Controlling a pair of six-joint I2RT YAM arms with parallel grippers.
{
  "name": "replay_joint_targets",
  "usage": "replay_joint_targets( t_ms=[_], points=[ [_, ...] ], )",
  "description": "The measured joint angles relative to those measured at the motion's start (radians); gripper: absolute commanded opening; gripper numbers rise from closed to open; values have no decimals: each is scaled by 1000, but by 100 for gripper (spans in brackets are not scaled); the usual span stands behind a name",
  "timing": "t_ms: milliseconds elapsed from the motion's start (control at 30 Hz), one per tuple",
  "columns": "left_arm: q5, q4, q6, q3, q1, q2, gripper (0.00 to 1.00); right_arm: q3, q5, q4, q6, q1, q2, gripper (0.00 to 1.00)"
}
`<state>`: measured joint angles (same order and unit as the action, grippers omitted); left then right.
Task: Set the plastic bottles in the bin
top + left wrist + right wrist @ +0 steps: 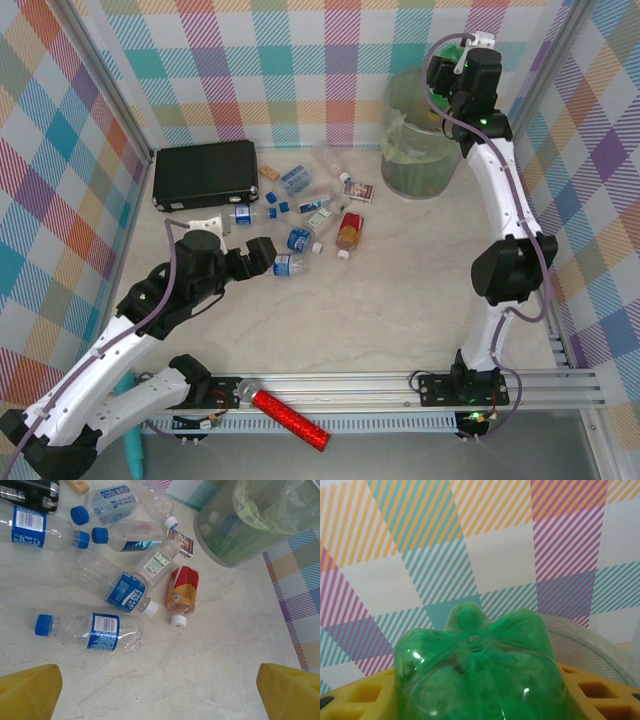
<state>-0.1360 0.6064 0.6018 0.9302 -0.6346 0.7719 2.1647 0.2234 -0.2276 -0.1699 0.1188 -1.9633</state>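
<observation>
- Overhead, the right gripper [452,82] hangs above the tall round translucent greenish-grey plastic bin [420,150] at the far right. The left gripper [268,256] sits just beside the small clear blue-labelled plastic bottles [300,215] scattered mid-table, near the flat black rectangular case [205,172].
- Left wrist: the yellow fingertips [27,690] stand wide apart, holding nothing. The nearest clear blue-capped bottle [90,630] lies on its side ahead. A good grasp likely needs the jaws centred across its body, clear of its neighbours.
- Right wrist: the yellow fingers [600,690] are clamped on a green ribbed plastic bottle [480,665], base outward, with the bin rim [590,640] beyond. Release is best made once the bottle is fully inside the rim.
</observation>
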Motion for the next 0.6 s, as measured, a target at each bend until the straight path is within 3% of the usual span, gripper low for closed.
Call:
replay_joint_targets(
  t_ms=[100,167,200,600],
  points=[
    [-11,21,-5,4,0,-21,100,71,0,-27,9,-2,-63,69],
    [-15,31,-7,4,0,-32,100,72,-4,-45,11,-2,-68,97],
    [-16,34,-9,4,0,-37,99,72,-6,-52,13,-2,-68,100],
    [-22,45,-11,-27,0,-45,99,-42,-113,-105,-55,0,86,99]
  ],
)
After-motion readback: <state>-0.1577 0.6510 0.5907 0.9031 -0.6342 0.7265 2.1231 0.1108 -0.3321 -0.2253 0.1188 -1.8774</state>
